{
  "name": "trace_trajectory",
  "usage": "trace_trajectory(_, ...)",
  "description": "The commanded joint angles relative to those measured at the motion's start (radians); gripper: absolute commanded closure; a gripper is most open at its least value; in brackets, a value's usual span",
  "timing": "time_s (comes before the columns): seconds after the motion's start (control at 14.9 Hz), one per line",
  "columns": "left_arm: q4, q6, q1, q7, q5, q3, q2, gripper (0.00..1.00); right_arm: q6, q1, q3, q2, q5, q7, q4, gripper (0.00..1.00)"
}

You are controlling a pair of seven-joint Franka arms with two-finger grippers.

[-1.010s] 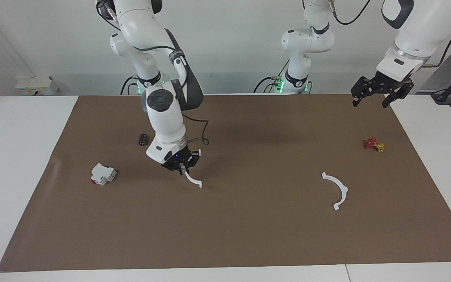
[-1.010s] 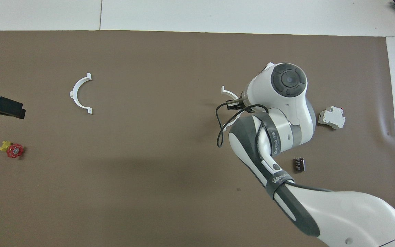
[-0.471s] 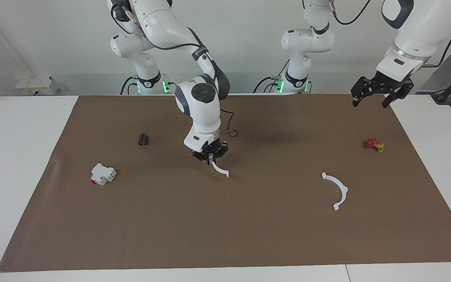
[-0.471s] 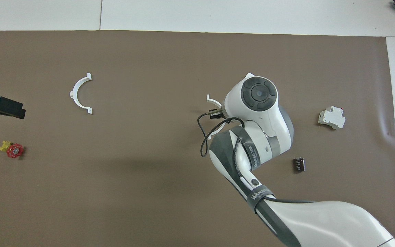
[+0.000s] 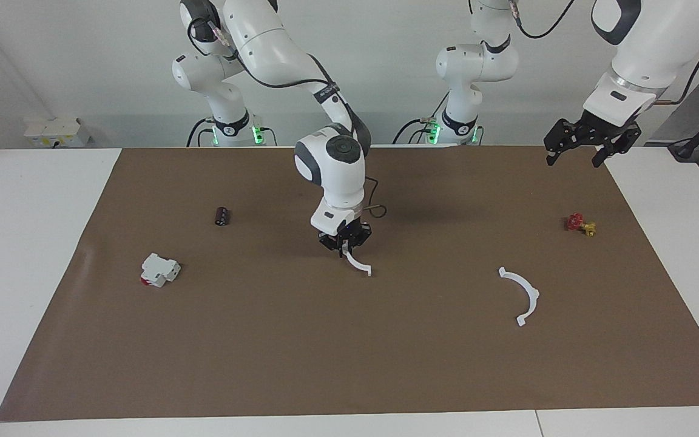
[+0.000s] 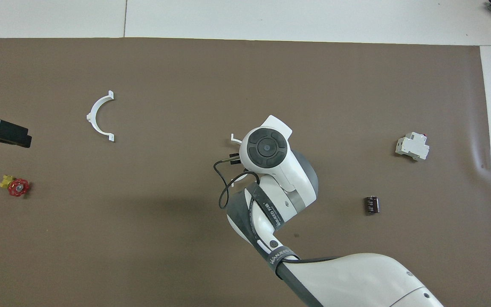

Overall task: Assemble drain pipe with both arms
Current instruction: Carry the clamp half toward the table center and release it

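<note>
One white drain pipe arc (image 5: 358, 263) hangs from my right gripper (image 5: 344, 241), which is shut on the middle of its curve over the middle of the brown mat; both its ends show past the arm in the overhead view. The arc is close to the mat; I cannot tell whether it touches. The second white arc (image 5: 523, 295) lies flat on the mat toward the left arm's end, also in the overhead view (image 6: 99, 116). My left gripper (image 5: 574, 159) is open and empty, raised over the mat's edge at its own end, and waits (image 6: 1, 132).
A boxy white block with a red part (image 5: 159, 269) and a small black cylinder (image 5: 222, 215) lie toward the right arm's end. A red and yellow valve (image 5: 579, 224) lies near the left gripper. The brown mat (image 5: 349, 364) covers the white table.
My right gripper has carried the held arc from near the white block toward the middle of the mat. The left arm and the lying arc have not moved.
</note>
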Motion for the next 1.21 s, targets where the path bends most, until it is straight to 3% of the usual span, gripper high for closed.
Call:
trace_trajectory(0.0, -0.029, -0.003, 0.008, 0.007, -0.015, -0.001, -0.027, 0.00, 0.065, -0.006, 0.000, -0.010, -0.036, 0.014, -0.055, 1.00)
trace_trajectory(0.13, -0.029, -0.003, 0.008, 0.007, -0.015, -0.001, -0.027, 0.00, 0.078, -0.005, 0.002, -0.012, -0.036, 0.019, -0.062, 1.00)
trace_trajectory(0.2, -0.029, -0.003, 0.008, 0.007, -0.015, -0.001, -0.027, 0.00, 0.078, -0.003, 0.002, -0.014, -0.036, 0.019, -0.063, 0.87)
trace_trajectory(0.27, -0.029, -0.003, 0.008, 0.007, -0.015, -0.001, -0.027, 0.00, 0.076, -0.003, 0.002, -0.015, -0.036, 0.020, -0.063, 0.35)
trace_trajectory(0.34, -0.029, -0.003, 0.008, 0.007, -0.017, -0.001, -0.027, 0.00, 0.070, 0.000, 0.002, -0.015, -0.036, 0.025, -0.062, 0.00)
trace_trajectory(0.54, -0.029, -0.003, 0.008, 0.007, -0.017, -0.001, -0.027, 0.00, 0.038, -0.014, -0.005, -0.036, -0.032, 0.025, -0.022, 0.00)
trace_trajectory(0.74, -0.029, -0.003, 0.008, 0.007, -0.015, -0.001, -0.027, 0.00, -0.017, -0.086, -0.009, -0.130, -0.020, 0.022, -0.016, 0.00)
trace_trajectory(1.14, -0.029, -0.003, 0.008, 0.007, -0.015, -0.001, -0.027, 0.00, -0.250, -0.230, -0.008, -0.328, -0.018, -0.001, 0.000, 0.00)
